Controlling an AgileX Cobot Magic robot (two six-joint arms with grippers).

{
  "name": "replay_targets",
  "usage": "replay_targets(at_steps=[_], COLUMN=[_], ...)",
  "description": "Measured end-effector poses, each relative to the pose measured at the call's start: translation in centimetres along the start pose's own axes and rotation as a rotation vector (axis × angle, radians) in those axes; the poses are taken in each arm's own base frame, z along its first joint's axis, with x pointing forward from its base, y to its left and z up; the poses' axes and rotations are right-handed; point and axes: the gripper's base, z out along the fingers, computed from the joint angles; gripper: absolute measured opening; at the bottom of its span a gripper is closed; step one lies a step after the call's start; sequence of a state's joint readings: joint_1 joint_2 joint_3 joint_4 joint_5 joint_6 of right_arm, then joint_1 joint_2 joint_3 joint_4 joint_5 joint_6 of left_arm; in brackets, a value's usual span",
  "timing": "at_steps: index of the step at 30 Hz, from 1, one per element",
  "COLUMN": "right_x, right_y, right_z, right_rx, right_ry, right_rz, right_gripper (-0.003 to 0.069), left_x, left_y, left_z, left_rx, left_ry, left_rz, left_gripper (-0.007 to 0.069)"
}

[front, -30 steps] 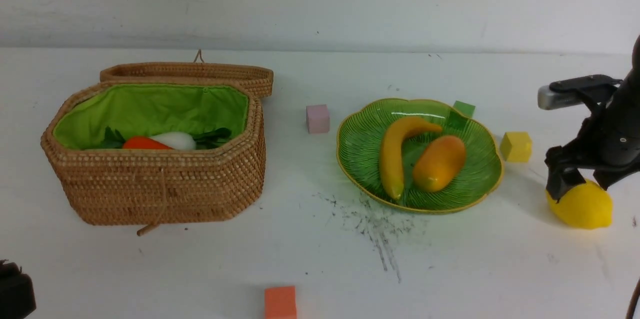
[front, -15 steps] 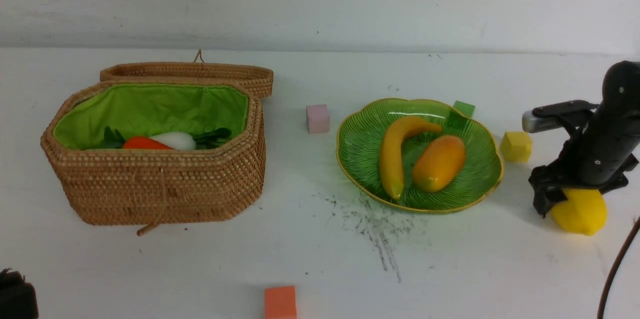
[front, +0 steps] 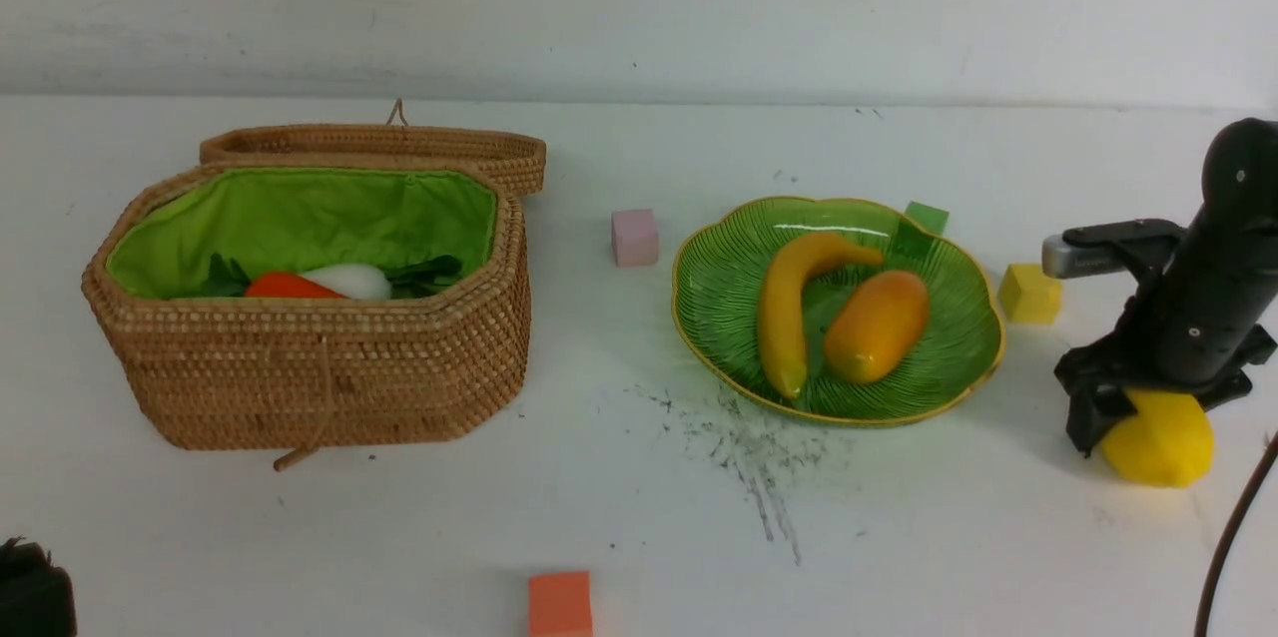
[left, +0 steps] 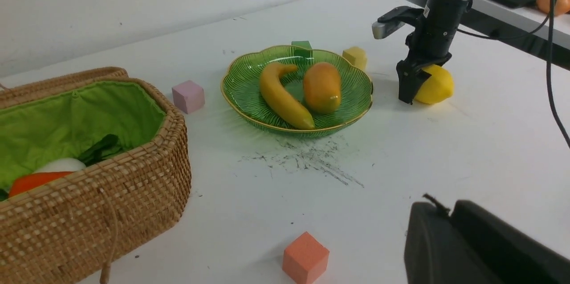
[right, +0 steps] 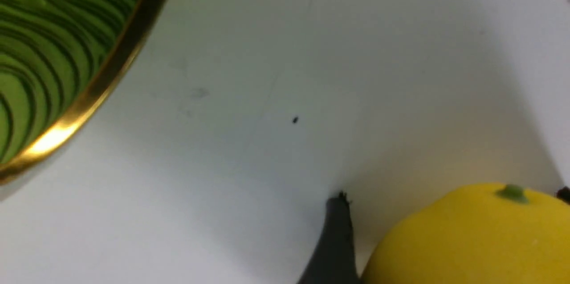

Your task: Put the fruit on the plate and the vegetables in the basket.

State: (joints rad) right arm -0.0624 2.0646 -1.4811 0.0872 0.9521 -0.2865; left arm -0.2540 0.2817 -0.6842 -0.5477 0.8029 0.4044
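Note:
The banana (front: 784, 308) and the mango (front: 877, 325) lie on the green plate (front: 704, 318). The lemon (front: 1163, 442) rests on the table to the right of the plate. My right gripper (front: 1148, 422) is open and lowered over the lemon, one finger on each side; the right wrist view shows part of the lemon (right: 467, 235) in its lower right corner. The carrot (front: 285, 287) and the radish (front: 349, 280) lie in the open wicker basket (front: 319, 367); the gourd is hidden. My left gripper (left: 449, 206) is shut and empty, held high at the near left.
Small cubes stand about: pink (front: 635, 237) left of the plate, green (front: 924, 218) behind it, yellow (front: 1030, 293) between the plate and my right arm, orange (front: 559, 603) at the front edge. The basket's lid (front: 379, 143) lies open behind it.
My right gripper has come down and slightly left, settling lower around the lemon. The lemon has shifted a little toward the front. The left arm has stayed put.

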Motion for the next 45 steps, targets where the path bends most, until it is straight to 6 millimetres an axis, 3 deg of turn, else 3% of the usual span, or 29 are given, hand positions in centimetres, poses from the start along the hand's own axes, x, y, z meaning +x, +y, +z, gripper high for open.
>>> replay_targets(at_steps=[3,6,9,12,16,22,25,27,30,35,39,42,43,45], right_x=[-0.2,-1.0,-2.0,-3.3,-5.1,-7.2,-7.6,-7.7,-7.7,-7.2,-6.1,-4.5,-4.5,-2.2], right_y=[0.5,1.9,4.9,8.8,14.0,17.8,18.2,18.3,18.3,18.3,18.3,18.1,18.1,17.9], right_z=[-1.2,-4.8,-9.1,-11.3,-9.9,-5.2,-3.9,-3.7,-4.2,-6.0,-8.9,-12.8,-12.8,-16.9], right_rx=[-0.033,-0.071,-0.139,-0.229,-0.278,-0.227,-0.215,-0.217,-0.225,-0.225,-0.213,-0.183,-0.183,-0.172], right_ry=[0.005,-0.087,-0.252,-0.425,-0.562,-0.681,-0.698,-0.703,-0.714,-0.713,-0.700,-0.714,-0.714,-0.705], right_rz=[0.029,0.063,0.032,-0.040,-0.158,-0.231,-0.218,-0.202,-0.179,-0.207,-0.276,-0.348,-0.348,-0.385], right_gripper=[0.0561,0.0561,0.0561,0.0561,0.0561,0.0561,0.0579,0.0644,0.0678,0.0652,0.0587,0.0486,0.0486,0.0359], left_x=[0.0,0.0,0.0,-0.2,-0.4,-0.4,-0.4,-0.4,-0.4,-0.4,-0.4,-0.4,-0.4,-0.5], left_y=[0.0,0.0,0.0,0.1,0.2,0.2,0.2,0.2,0.2,0.2,0.2,0.2,0.2,0.2], left_z=[0.0,0.0,0.0,0.0,0.0,0.0,0.0,0.0,0.0,0.0,0.0,0.0,0.0,0.0], left_rx=[0.000,-0.001,-0.002,-0.009,-0.019,-0.021,-0.021,-0.021,-0.021,-0.021,-0.021,-0.021,-0.021,-0.024], left_ry=[0.000,0.000,-0.002,-0.019,-0.042,-0.046,-0.046,-0.046,-0.046,-0.046,-0.046,-0.046,-0.046,-0.054], left_rz=[0.007,0.010,0.012,0.013,0.013,0.013,0.013,0.013,0.013,0.014,0.014,0.015,0.015,0.015], left_gripper=[0.0050,0.0051,0.0054,0.0057,0.0057,0.0061,0.0064,0.0067,0.0068,0.0071,0.0072,0.0074,0.0074,0.0074])
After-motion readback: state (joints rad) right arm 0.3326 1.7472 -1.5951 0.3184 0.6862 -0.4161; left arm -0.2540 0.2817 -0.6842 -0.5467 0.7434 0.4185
